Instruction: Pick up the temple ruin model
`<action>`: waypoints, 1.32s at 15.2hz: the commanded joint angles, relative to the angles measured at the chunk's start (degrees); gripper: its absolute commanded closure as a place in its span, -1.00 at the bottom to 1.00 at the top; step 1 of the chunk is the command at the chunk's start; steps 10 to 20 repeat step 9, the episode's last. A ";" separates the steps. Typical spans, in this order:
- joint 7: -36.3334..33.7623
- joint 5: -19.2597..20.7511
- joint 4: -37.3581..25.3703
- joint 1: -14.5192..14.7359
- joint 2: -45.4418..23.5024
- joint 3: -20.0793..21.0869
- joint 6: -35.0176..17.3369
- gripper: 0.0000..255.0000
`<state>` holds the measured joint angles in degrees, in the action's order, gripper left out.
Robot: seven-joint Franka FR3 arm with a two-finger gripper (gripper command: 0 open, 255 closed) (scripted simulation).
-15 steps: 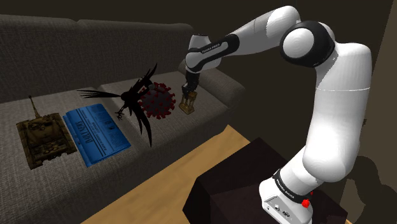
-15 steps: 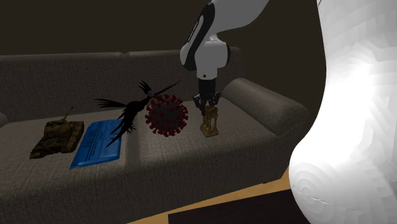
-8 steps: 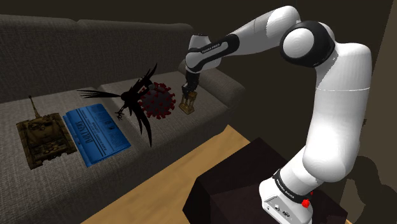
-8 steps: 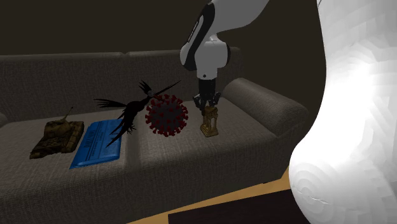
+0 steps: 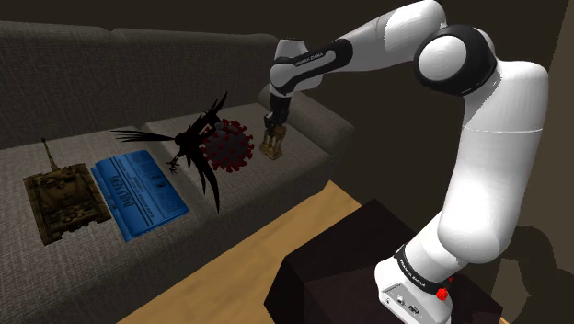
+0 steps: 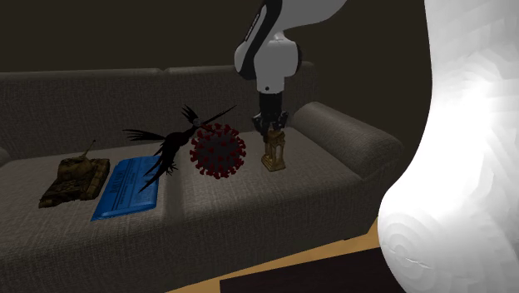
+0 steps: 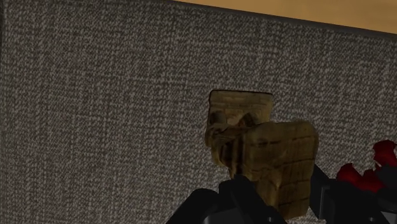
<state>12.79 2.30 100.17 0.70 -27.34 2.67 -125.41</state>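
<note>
Dim room, with a dark grey woven-fabric sofa [image 6: 324, 187] as the surface. The black two-finger tool [image 6: 273, 131] is pinching the small tan stone-block temple ruin model [image 6: 274, 153] by its top, at or barely off the seat, just beside a red spiky ball [image 6: 218, 151]. Looks like the lift step to me. Next it needs a straight rise with a firm grip, so the model doesn't tip out.

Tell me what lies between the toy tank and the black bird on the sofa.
A blue printed sheet lies flat between the tank and the bird, clearest in the shoulder view.
</note>
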 commanded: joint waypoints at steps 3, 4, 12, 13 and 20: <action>0.16 -0.14 -0.89 -0.08 1.73 0.05 2.61 1.00; 0.18 -0.16 -1.14 -0.09 2.10 0.06 3.23 1.00; 0.25 -0.25 -2.00 -0.11 3.21 0.10 5.20 1.00; 0.25 -0.25 -2.00 -0.11 3.21 0.10 5.20 1.00; 0.25 -0.25 -2.00 -0.11 3.21 0.10 5.20 1.00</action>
